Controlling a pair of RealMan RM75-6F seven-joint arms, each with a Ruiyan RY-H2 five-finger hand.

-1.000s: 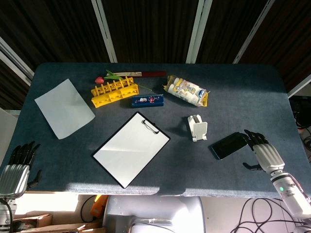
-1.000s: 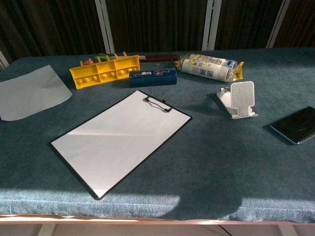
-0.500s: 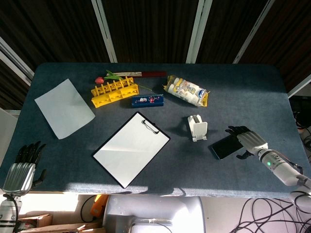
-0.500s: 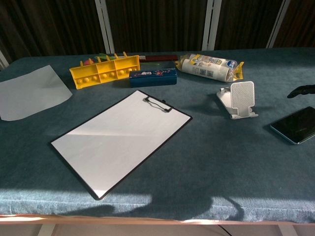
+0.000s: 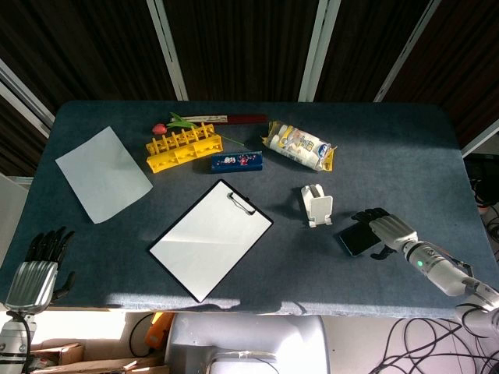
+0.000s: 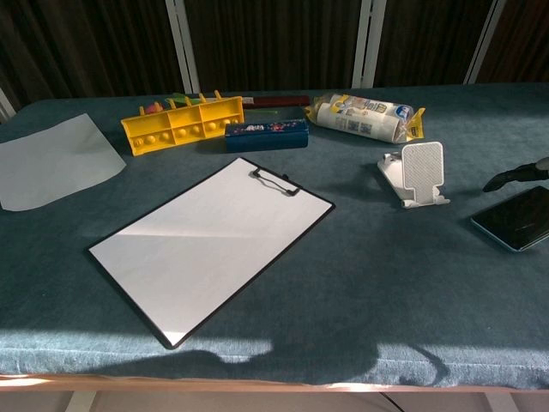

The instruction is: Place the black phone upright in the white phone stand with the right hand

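Since a moment ago the right hand (image 5: 387, 231) has slid further in over the black phone (image 5: 355, 237), so its fingers now lie across the phone's right half with the thumb on the near side. Whether it actually grips the phone or only rests on it, I cannot tell. From the chest view only a dark fingertip shows above the phone, which lies flat on the tabletop (image 5: 374, 156). Just beside it, up and to the left, stands the white phone stand (image 5: 316, 205), nothing in it. Down at the near left corner the left hand (image 5: 35, 269) hovers above the tabletop, fingers loosely spread, holding nothing. A clipboard (image 5: 210, 238) lies in the middle.
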